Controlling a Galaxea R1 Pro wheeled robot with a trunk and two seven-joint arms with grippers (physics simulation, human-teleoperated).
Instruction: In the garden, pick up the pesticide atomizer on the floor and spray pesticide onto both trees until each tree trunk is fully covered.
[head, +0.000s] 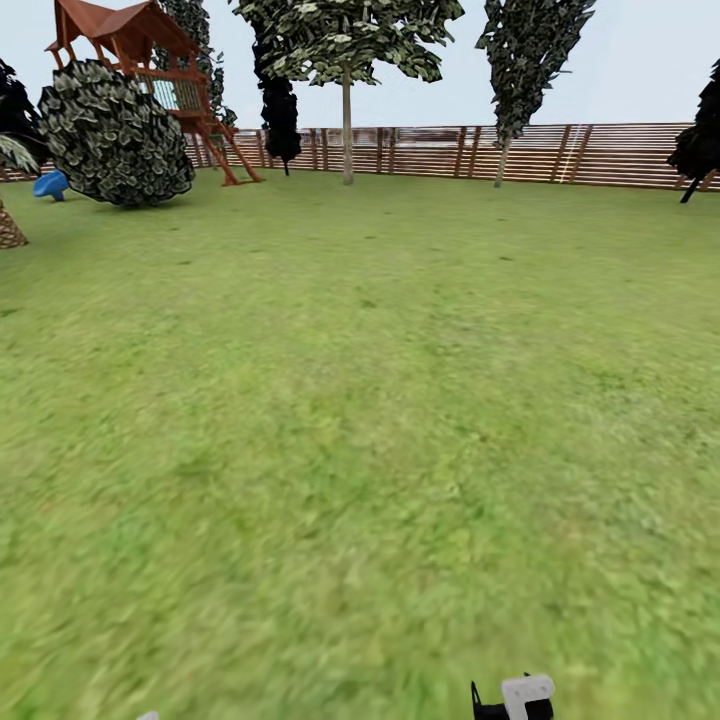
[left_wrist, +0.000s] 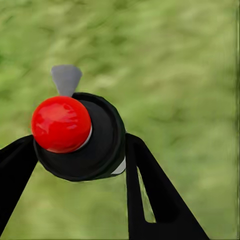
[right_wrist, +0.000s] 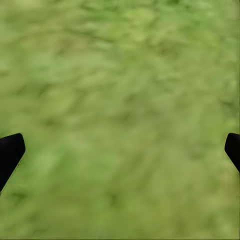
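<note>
Grass floor (head: 360, 450) ahead, several trees (head: 347, 60) by the far fence (head: 600, 155).
Left claw (left_wrist: 80, 150) clamps a black, red-capped atomizer (left_wrist: 80, 137); right claw (right_wrist: 120, 150) gapes over grass.

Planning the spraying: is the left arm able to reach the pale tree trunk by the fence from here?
Probably not: the tree trunk stands far off by the fence, with open grass between. The base would need to drive closer.
</note>
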